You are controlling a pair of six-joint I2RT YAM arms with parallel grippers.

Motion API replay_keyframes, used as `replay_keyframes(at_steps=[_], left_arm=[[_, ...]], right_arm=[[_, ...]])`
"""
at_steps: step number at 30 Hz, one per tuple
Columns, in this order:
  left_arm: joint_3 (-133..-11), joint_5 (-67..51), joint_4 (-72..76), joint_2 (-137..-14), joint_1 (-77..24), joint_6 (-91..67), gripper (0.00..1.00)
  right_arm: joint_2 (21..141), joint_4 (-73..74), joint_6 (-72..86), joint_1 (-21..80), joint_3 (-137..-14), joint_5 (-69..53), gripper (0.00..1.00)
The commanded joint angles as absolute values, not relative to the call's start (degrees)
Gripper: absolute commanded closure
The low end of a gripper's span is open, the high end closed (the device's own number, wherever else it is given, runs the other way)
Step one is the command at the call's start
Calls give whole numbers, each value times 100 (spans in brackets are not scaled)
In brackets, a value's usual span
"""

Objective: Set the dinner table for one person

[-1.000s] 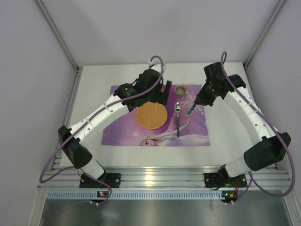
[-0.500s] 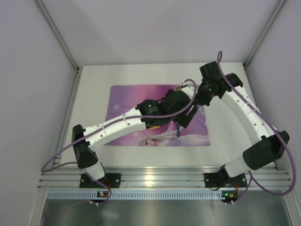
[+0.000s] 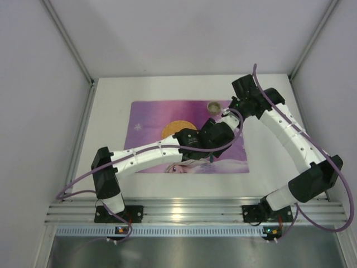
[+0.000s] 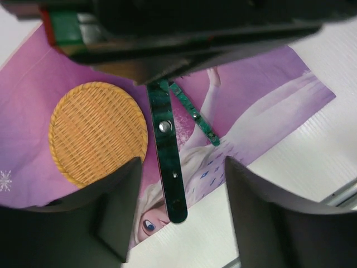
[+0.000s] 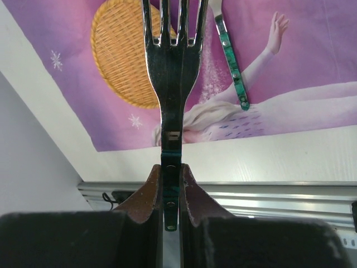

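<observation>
1. Jaws of right gripper (image 5: 170, 174) pinch green-handled steel fork (image 5: 172, 72).
2. Left gripper (image 4: 181, 190) gapes over green-handled utensil (image 5: 233, 67) on purple printed cloth placemat (image 3: 148, 120).
3. Large white dinner table (image 3: 109, 117) lies beneath placemat.

A robotics lab test cell rather than a dining room; the dinner table (image 3: 111, 100) is a plain white tabletop boxed in by blank pale wall panels (image 3: 33, 111) on bare metal posts (image 3: 70, 42); a ribbed aluminium rail (image 3: 189, 211) runs along its near edge, and two white-and-black robot arms, the left arm (image 3: 150, 153) and the right arm (image 3: 290, 134), are bolted to it; purple cables (image 3: 350, 192) loop loose from their joints, and small lights (image 3: 268, 230) glow at the bases; the homely things (a purple printed placemat (image 3: 148, 114), a wicker coaster (image 4: 97, 134), a fork (image 5: 172, 61)) read as props on a test bench.
</observation>
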State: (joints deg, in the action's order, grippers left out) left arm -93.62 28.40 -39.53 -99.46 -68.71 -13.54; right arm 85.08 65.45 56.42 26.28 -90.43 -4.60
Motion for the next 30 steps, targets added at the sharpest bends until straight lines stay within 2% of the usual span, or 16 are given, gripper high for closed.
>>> replay_keyframes(at_steps=[1, 3, 4, 5, 8, 11, 12, 13, 14, 16, 17, 18, 20, 22, 26, 30], left_arm=[[-9439, 3383, -3647, -10054, -6873, -1257, 41], [-9535, 3506, -3752, -10160, -6882, -1152, 49], [-9580, 3646, -3796, -10238, -6882, -1125, 59], [-9632, 3674, -3832, -10274, -6882, -1099, 63], [-9747, 3665, -3893, -10345, -6908, -1011, 71], [-9782, 3647, -3955, -10380, -6943, -967, 74], [-9782, 3647, -3999, -10380, -6943, -1002, 77], [-9774, 3639, -4016, -10354, -6952, -1072, 78], [-9756, 3630, -4051, -10327, -6943, -1116, 80], [-9633, 3630, -4061, -10214, -6943, -1230, 86], [-9572, 3612, -4069, -10169, -6943, -1265, 87], [-9467, 3630, -4061, -10125, -6943, -1300, 92], [-9317, 3630, -4061, -9976, -6926, -1406, 96], [-9062, 3682, -4104, -9818, -6908, -1555, 100], [-8204, 3482, -4096, -9118, -6481, -1993, 100], [-7622, 3279, -4034, -8545, -6101, -2065, 100]], right_arm=[[8183, 6583, 5766, 2812, -9053, -694, 100], [8165, 6583, 5774, 2891, -8991, -764, 100], [8165, 6592, 5774, 2918, -8948, -791, 100], [8165, 6609, 5766, 2944, -8930, -791, 100], [8174, 6583, 5757, 3085, -8789, -835, 100], [8218, 6408, 5608, 3138, -8684, -1002, 100], [8244, 6355, 5564, 3155, -8684, -1098, 94], [8262, 6302, 5529, 3147, -8718, -1133, 81], [8270, 6267, 5485, 3146, -8762, -1134, 53], [8314, 6249, 5415, 3155, -8972, -1055, 38], [8341, 6258, 5327, 3147, -9061, -1011, 24], [8410, 6267, 5283, 3146, -9157, -941, 18], [8507, 6345, 5064, 3138, -9482, -905, 0], [8709, 6512, 4923, 3103, -9885, -835, 0], [8886, 7039, 4475, 2867, -10475, -563, 0], [8693, 7101, 4368, 2541, -10415, -545, 0]])
